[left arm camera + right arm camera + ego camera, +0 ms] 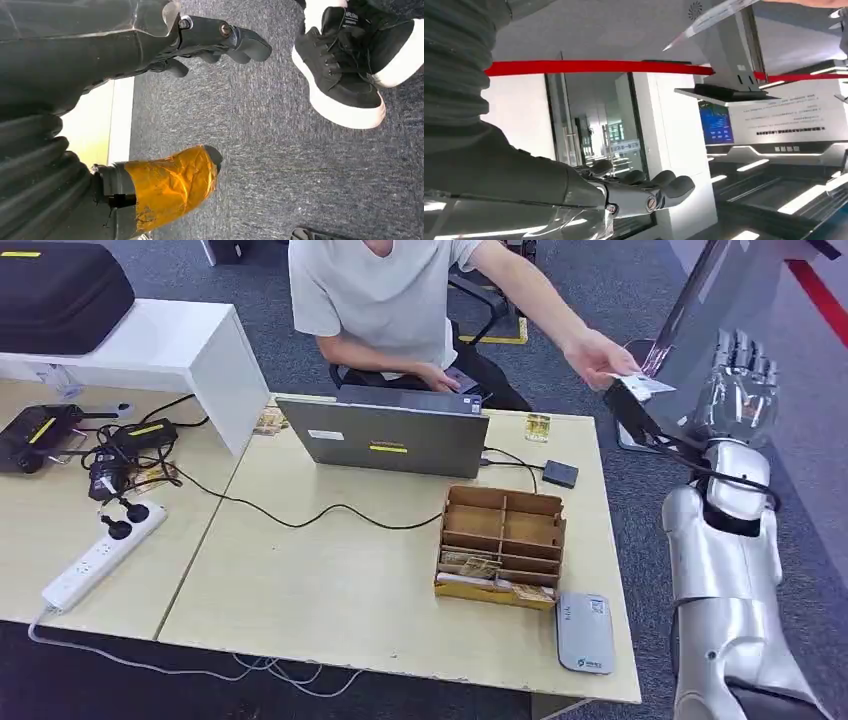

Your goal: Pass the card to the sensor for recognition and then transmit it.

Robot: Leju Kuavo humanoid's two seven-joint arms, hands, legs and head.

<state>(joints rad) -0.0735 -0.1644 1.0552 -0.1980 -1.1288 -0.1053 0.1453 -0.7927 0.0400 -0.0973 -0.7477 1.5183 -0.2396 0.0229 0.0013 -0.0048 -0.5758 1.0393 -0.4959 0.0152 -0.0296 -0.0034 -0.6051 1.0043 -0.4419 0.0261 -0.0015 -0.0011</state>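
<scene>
- The right arm [722,570], at the right edge of the head view, has glossy silver shells, with a black joint band and black cable at the wrist.
- The right hand [738,380], upper right, is clear-cased, showing dark inner parts.
- The left hand [150,45] shows a grey ribbed cover, dark fingers with round screws, and a thumb [170,182] wrapped in orange tape.
- The person [385,295], at top centre, wears a white T-shirt.

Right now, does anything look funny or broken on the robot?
Yes: the left hand has crinkled orange tape wrapped round its thumb, which looks like a repair or added padding. It hangs over the carpet, holding nothing. On the table, cables lie tangled beside the power strip.
</scene>
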